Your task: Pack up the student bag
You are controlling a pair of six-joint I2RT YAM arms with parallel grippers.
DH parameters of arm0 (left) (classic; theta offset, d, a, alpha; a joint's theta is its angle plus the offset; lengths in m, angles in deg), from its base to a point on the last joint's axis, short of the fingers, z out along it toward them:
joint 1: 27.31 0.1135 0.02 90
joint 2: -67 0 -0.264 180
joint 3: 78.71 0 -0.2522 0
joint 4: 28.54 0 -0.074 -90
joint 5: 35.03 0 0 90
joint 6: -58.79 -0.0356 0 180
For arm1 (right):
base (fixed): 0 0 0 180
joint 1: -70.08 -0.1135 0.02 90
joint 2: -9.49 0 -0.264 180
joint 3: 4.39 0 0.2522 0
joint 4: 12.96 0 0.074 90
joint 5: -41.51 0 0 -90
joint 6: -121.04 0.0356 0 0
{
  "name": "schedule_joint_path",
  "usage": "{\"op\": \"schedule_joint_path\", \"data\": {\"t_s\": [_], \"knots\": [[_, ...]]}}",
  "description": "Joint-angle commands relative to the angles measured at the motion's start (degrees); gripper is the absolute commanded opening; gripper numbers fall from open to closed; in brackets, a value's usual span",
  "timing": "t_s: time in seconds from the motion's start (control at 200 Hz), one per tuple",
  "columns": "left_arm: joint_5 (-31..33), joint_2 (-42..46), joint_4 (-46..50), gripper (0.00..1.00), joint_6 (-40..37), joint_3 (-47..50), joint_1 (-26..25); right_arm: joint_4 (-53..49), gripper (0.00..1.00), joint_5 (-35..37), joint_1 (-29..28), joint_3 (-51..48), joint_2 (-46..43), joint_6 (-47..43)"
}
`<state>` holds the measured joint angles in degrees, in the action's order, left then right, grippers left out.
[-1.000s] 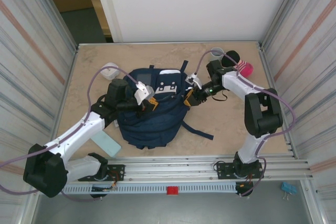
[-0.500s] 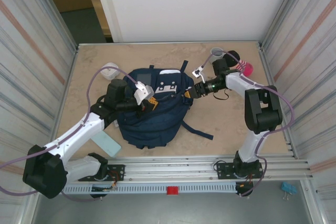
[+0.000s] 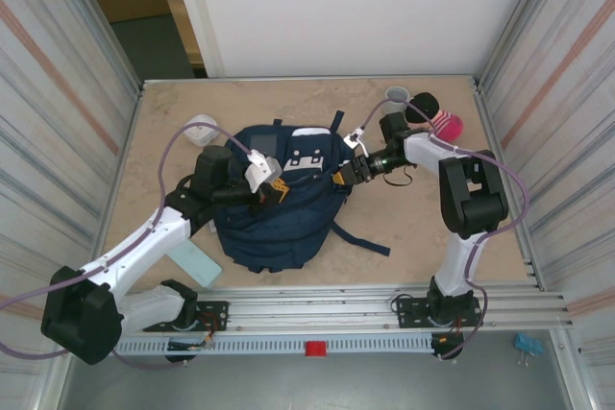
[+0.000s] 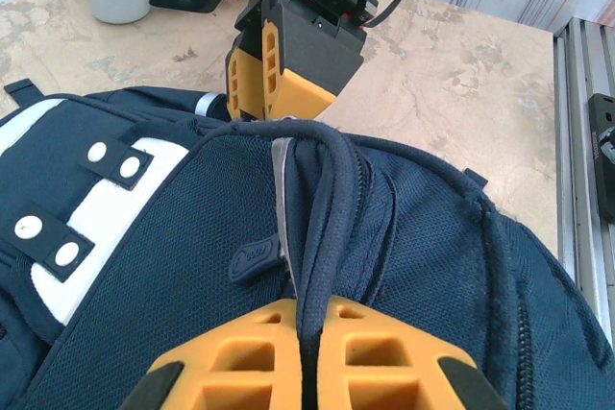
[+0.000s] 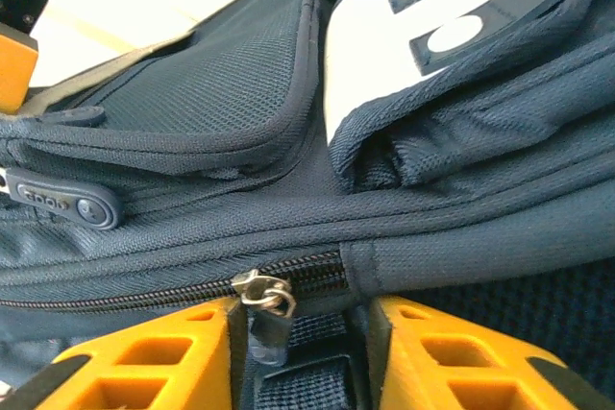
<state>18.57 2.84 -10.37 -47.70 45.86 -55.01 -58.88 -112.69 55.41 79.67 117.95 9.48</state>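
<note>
The student bag [image 3: 288,223], navy with a white patch [image 3: 306,158], lies mid-table between both arms. My left gripper [image 3: 278,190] rests on top of it, shut on a raised navy fabric ridge [image 4: 322,208]; the fingertips [image 4: 309,319] pinch it tight. My right gripper [image 3: 344,176] sits at the bag's right edge. In the right wrist view it [image 5: 300,325] stands open, with the metal zipper slider and its dark pull tab [image 5: 261,295] between the fingers, close to the left one. The white patch [image 5: 384,55] shows above.
A white mug [image 3: 399,96], a black object [image 3: 423,106] and a pink one [image 3: 448,125] stand at the back right. A white round thing [image 3: 200,127] sits back left. A pale teal card [image 3: 195,261] lies front left. A loose strap [image 3: 363,238] trails right.
The right arm's wrist shifted slightly while its gripper stayed at the bag's right edge. The left arm and the bag have not moved.
</note>
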Motion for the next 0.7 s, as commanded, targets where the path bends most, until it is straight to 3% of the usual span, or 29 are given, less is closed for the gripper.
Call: {"op": "schedule_joint_path", "data": {"t_s": [0.0,0.456,0.511,0.581,0.692], "knots": [[-0.4,2.1,-4.1,0.00,1.3,-0.3,0.8,-3.0,0.34,-3.0,-1.3,0.6,-0.7,-1.5],[-0.5,1.4,-5.0,0.00,1.6,-0.4,0.7,1.2,0.22,-4.8,-2.4,-2.2,-5.4,3.0],[-0.5,1.3,-5.1,0.00,1.7,-0.4,0.8,1.7,0.25,-5.3,-2.4,-2.3,-5.8,3.9],[-0.7,1.2,-5.4,0.00,1.8,-0.4,0.7,3.3,0.40,-5.5,-2.3,-2.8,-6.2,5.5],[-1.0,1.1,-5.8,0.00,2.2,-0.3,0.7,7.9,0.37,-5.2,-2.1,-3.7,-6.0,9.6]]}}
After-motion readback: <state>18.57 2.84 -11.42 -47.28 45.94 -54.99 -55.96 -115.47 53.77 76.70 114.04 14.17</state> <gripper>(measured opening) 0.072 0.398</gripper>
